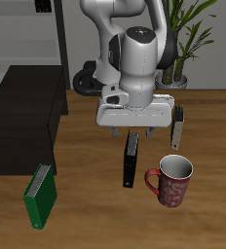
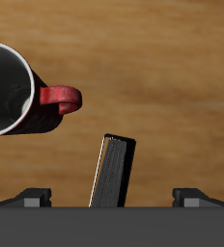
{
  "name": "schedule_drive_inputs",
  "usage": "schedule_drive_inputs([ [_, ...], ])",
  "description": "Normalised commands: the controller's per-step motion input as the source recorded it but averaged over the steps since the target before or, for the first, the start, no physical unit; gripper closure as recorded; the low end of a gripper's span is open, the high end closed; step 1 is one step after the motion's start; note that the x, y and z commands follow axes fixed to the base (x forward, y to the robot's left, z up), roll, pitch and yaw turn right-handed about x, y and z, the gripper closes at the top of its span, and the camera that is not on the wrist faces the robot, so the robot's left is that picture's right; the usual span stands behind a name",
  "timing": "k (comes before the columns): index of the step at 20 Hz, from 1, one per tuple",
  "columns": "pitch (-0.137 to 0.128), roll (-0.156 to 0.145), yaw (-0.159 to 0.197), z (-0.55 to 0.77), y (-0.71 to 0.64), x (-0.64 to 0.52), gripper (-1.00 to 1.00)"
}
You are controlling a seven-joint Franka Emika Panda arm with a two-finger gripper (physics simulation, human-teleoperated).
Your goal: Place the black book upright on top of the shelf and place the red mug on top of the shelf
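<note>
End effector (image 1: 133,130) over thin black hardcover book (image 1: 131,160), fingers spread, nothing clamped.
Wood-grain worktop (image 1: 207,126); potted green plant (image 1: 187,29) and light shelving at back of room. Low boxy black shelf (image 1: 22,122) sits well apart from the book, flat top bare. Large dark-red speckled mug (image 1: 172,181) stands upright just beside the book, handle toward it, not touching. Green book (image 1: 41,195) stands nearer the front edge, by the shelf. Second thin grey-covered book (image 1: 177,126) stands beside the arm. Exterior view alone shows shelf and room; wrist view shows the book (image 2: 112,171) upright between the wide-apart finger pads (image 2: 32,196), pale page edge visible, mug's grey-white inside (image 2: 8,82), contact with book not evident.
</note>
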Motion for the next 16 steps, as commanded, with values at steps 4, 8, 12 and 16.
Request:
schedule_drive_inputs([
  [4,0.007,0.013,-0.009,-0.21,0.03,0.06,-1.00],
  [8,0.024,0.041,-0.006,-0.35,0.08,0.06,-1.00],
  [12,0.019,-0.004,-0.006,-0.24,0.03,-0.02,-1.00],
  [16,0.044,-0.025,-0.033,-0.24,-0.05,0.04,-1.00],
])
